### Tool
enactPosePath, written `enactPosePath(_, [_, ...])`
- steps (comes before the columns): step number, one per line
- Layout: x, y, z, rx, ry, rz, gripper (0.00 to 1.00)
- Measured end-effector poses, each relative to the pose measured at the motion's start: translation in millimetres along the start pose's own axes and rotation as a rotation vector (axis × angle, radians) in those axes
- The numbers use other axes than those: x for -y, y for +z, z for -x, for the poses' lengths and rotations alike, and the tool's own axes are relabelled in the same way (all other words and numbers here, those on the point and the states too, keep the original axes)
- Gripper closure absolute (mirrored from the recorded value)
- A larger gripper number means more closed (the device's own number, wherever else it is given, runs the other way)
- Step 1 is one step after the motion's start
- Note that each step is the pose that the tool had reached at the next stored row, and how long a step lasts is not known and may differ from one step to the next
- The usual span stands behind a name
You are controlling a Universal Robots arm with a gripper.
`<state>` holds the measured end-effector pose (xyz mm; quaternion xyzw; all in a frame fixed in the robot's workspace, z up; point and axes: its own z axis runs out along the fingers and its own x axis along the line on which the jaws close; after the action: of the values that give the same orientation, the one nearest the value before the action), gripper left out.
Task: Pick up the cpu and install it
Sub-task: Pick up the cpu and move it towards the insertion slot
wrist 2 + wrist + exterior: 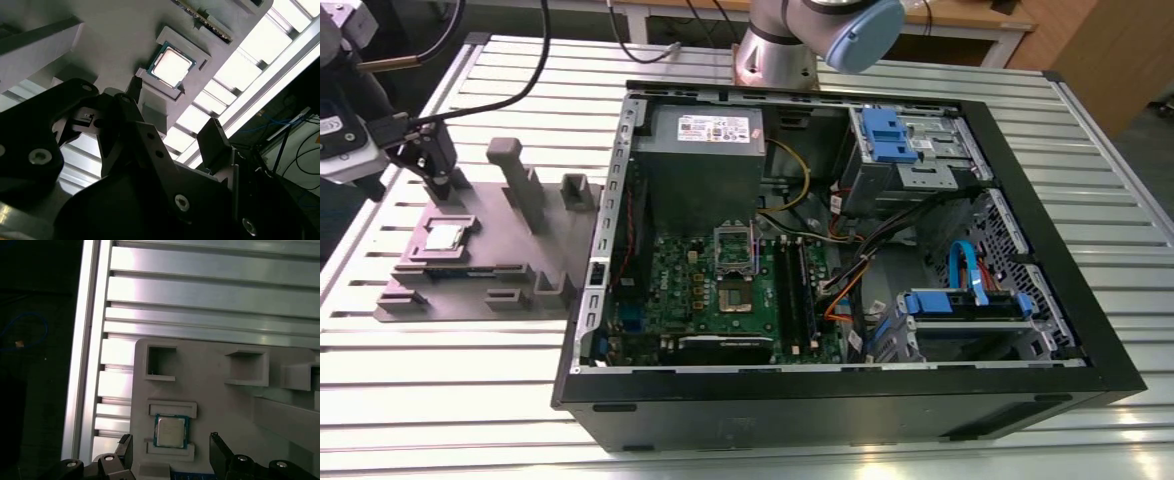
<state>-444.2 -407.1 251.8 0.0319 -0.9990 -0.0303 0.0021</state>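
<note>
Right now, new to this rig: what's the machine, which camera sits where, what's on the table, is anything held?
It is one robot arm with a two-fingered claw. The exterior view looks on from off the arm; both wrist views ride on the arm and look past the claw. On the slatted metal table sit an open computer case with its motherboard and, on the exterior view's left, a grey holder. The cpu lies in a recess of that holder. The claw is open near it and holds nothing.
</note>
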Motion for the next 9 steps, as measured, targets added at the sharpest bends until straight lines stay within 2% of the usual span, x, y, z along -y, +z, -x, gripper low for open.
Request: enactPosePath(9, [0.2,1.9,0.0,0.0001,0.000,0.0001,0.29])
